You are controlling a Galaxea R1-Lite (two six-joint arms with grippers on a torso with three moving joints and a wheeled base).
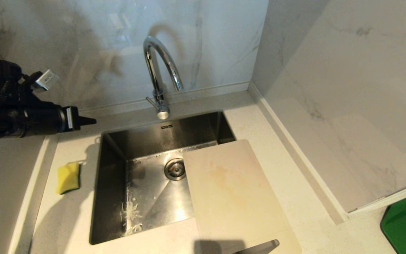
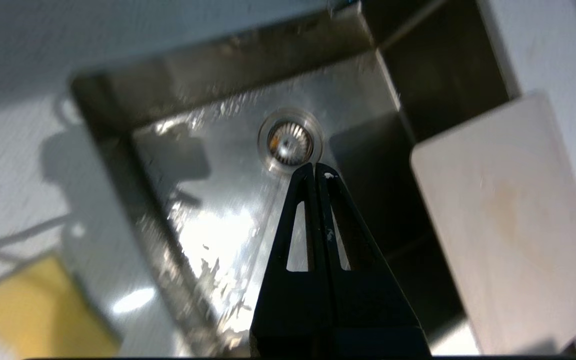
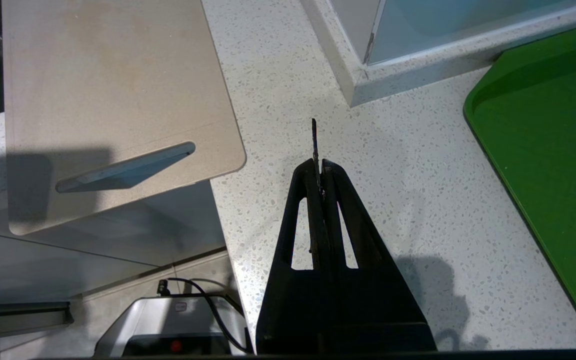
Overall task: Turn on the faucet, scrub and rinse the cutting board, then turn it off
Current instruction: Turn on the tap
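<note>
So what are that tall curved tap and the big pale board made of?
The tall arched chrome faucet looks like polished metal: it mirrors the wall. The large beige rectangular cutting board looks like matte plastic, probably: smooth, dull, faintly yellow-stained, with a moulded slot handle.

Bright glare on sink (image 1: 146, 197) floor; blurred left wrist view.

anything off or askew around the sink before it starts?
The cutting board sits askew, half over the sink and half on the counter, its handle end jutting past the counter's front edge. It carries a faint yellowish stain. White residue is spattered on the sink floor. Nothing looks damaged.
</note>
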